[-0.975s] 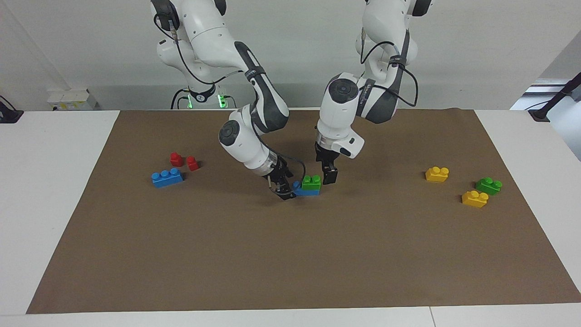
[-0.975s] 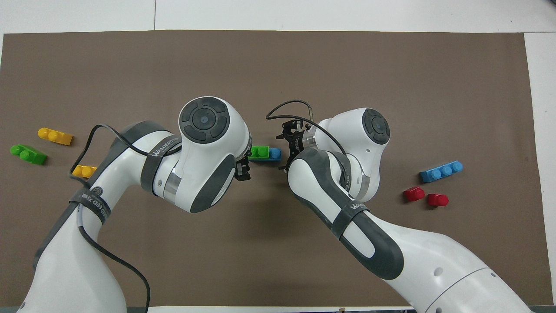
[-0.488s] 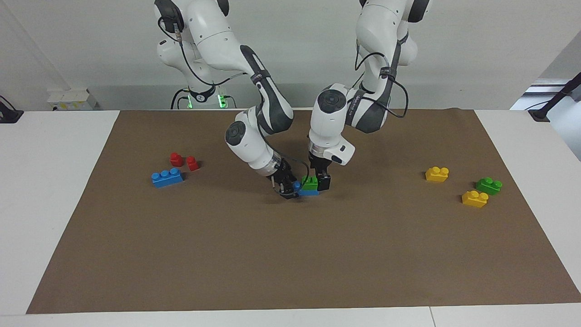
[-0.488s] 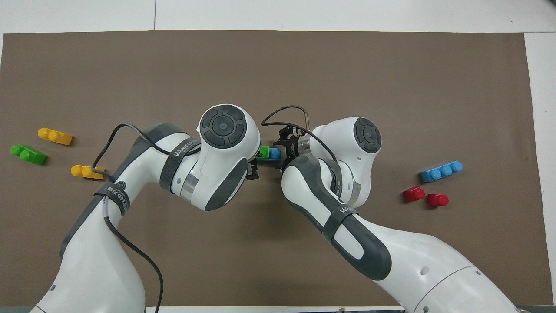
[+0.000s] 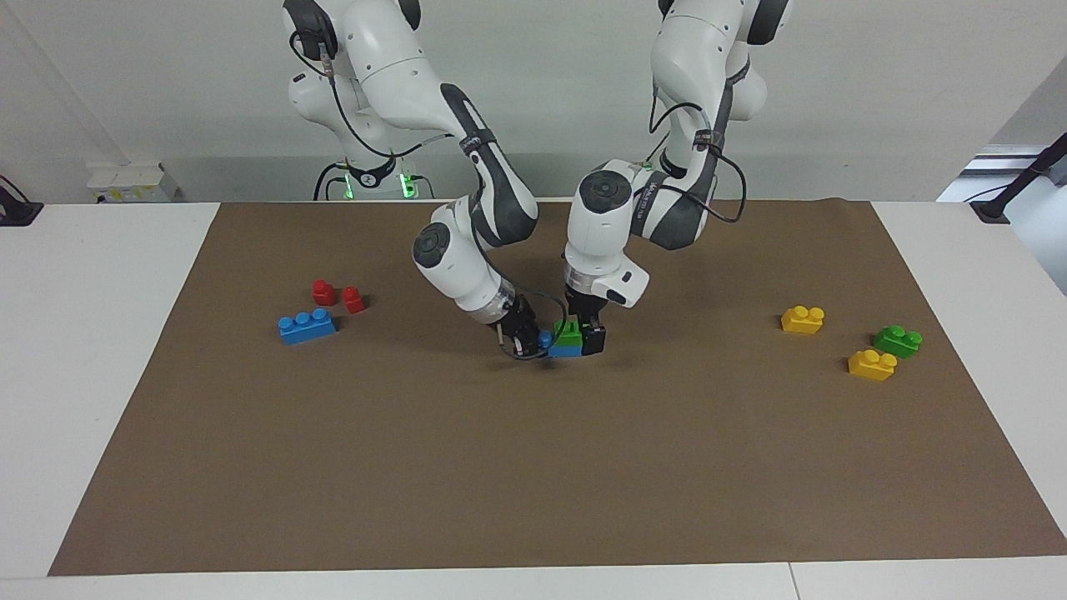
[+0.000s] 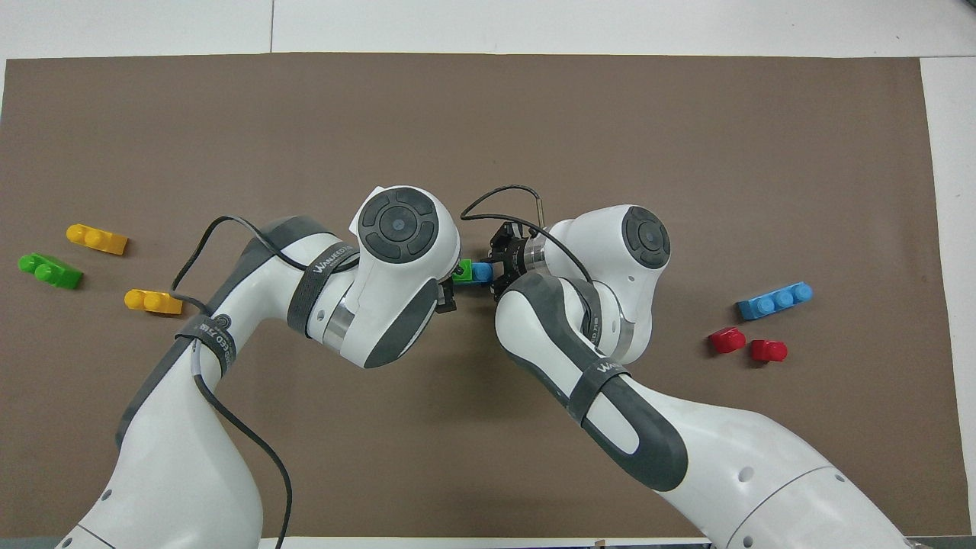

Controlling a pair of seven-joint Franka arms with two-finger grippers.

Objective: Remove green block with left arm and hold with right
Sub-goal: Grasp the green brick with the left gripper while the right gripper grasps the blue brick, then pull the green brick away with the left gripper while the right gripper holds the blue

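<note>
In the middle of the brown mat [image 5: 533, 467] both arms are crowded around one little stack: the green block [image 5: 570, 334] sits on top of a blue brick [image 5: 563, 350], pressed onto the end toward the left arm, with one blue stud [image 6: 482, 271] left bare at the other end. The left gripper [image 5: 590, 337] comes straight down on the green block, and its black fingers [image 5: 593, 340] are wide open, still above the block. The right gripper [image 5: 523, 340] comes in at a slant from the right arm's end and is down at the blue brick's bare end; honestly I can't tell whether its fingers are closed on it or just sitting beside it. The stack looks like it's resting on the mat.

Everything else is just lying around. Toward the left arm's end of the table there's a second green block [image 5: 898, 340] with two yellow bricks [image 5: 803, 319] near it. Toward the right arm's end there's another blue brick [image 5: 308, 325], and two small red pieces [image 5: 324, 292] just beside it, a bit nearer the robots.
</note>
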